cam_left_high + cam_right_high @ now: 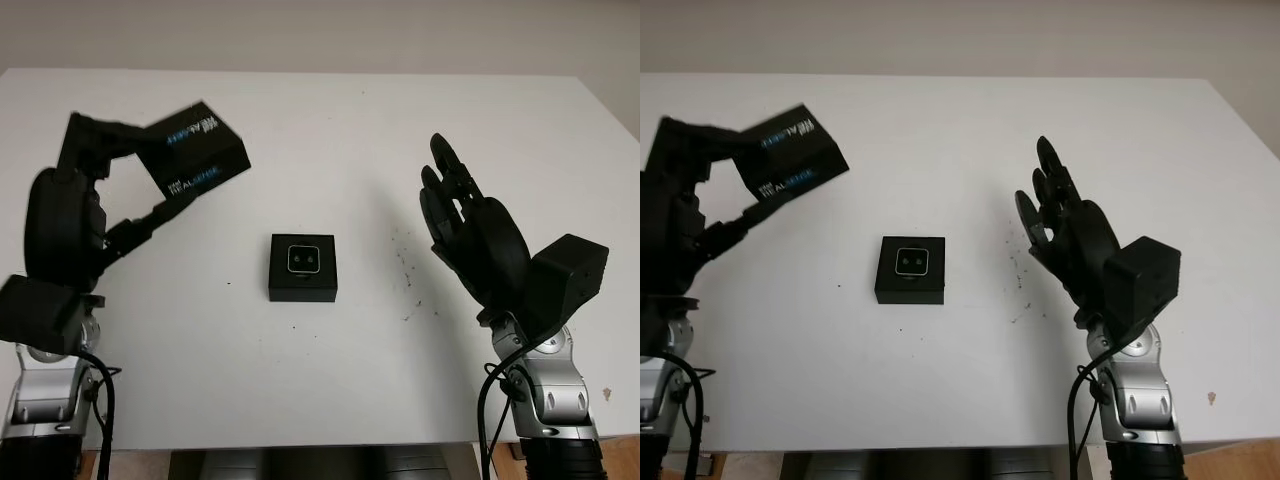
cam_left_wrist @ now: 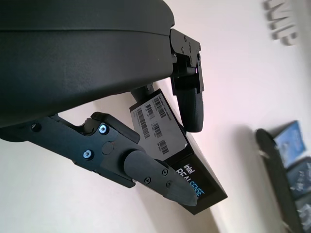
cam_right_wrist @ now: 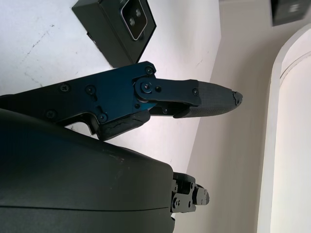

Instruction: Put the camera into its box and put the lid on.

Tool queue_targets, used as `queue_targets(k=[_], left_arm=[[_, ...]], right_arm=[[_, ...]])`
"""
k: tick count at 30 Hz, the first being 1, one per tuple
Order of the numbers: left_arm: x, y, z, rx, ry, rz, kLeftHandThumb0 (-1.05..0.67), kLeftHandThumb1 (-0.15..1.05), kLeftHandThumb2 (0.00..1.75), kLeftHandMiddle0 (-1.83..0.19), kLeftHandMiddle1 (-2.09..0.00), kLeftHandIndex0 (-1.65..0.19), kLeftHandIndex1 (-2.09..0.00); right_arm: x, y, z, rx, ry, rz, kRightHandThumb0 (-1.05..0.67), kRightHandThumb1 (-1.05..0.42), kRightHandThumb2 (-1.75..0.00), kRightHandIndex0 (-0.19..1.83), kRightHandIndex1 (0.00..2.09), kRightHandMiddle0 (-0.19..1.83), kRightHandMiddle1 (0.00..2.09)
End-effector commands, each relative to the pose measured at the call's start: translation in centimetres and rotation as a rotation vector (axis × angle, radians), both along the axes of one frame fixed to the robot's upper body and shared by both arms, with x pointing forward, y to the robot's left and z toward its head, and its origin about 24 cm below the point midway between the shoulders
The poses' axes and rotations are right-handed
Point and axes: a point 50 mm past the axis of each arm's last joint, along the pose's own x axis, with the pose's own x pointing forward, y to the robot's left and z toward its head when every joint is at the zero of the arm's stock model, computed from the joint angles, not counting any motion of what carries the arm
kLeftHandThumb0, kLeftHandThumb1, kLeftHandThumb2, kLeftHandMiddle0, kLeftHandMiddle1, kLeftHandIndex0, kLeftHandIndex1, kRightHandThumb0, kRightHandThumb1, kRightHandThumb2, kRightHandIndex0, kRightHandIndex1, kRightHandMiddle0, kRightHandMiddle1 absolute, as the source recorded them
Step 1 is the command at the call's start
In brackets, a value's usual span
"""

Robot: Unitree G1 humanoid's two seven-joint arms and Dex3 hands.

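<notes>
A black box base (image 1: pixel 303 268) sits mid-table, with the silver camera (image 1: pixel 304 260) lying inside it, its two lenses facing up. My left hand (image 1: pixel 120 190) holds the black lid (image 1: pixel 197 150), printed with blue and white lettering, tilted in the air to the left of and beyond the box. In the left wrist view the fingers (image 2: pixel 189 102) clamp the lid (image 2: pixel 167 145) across its barcode side. My right hand (image 1: pixel 462 215) hovers open to the right of the box, palm turned toward it. The box (image 3: pixel 116 29) also appears in the right wrist view beyond a finger (image 3: pixel 194 99).
The white table (image 1: pixel 320 120) carries small dark specks (image 1: pixel 405 270) between the box and my right hand. A pale wall rises behind the far edge.
</notes>
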Motion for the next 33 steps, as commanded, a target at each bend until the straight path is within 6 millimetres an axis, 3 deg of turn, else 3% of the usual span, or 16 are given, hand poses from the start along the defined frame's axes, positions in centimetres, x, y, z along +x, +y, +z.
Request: queue_targets(k=[1,8,18,33], left_arm=[[0.1,-0.1,1.3,-0.004,-0.033,-0.039,-0.34,1.05,0.21,-0.34,-1.74,-0.2,-1.63],[1.2,-1.3,1.5,0.048,0.02,-0.173,-0.34,1.05,0.18,-0.3,-1.71,-0.19,-1.58],[3.9,-3.4,-1.0,0.098,0.135,-0.322,-0.16,1.05,0.35,-0.25,-1.81,-0.21,-1.67],[6.0,-7.4,-4.0,0.077,0.186,-0.447,-0.17,1.05,0.39,-0.22,-1.89,-0.18,-1.77]], right_arm=[[-0.1,-0.1,0.2,0.009,-0.019,-0.006,-0.75,-1.05,-0.45,-0.08,0.05,-0.06,0.05],[0.0,-0.1,0.1,0.013,-0.018,-0.006,-0.76,-1.05,-0.44,-0.08,0.05,-0.07,0.05],[-0.2,-0.5,0.1,0.002,-0.009,-0.01,-0.77,-1.05,-0.44,-0.07,0.05,-0.05,0.06],[0.0,-0.8,0.2,0.012,-0.02,-0.027,-0.78,-1.05,-0.41,-0.05,0.06,-0.03,0.06]])
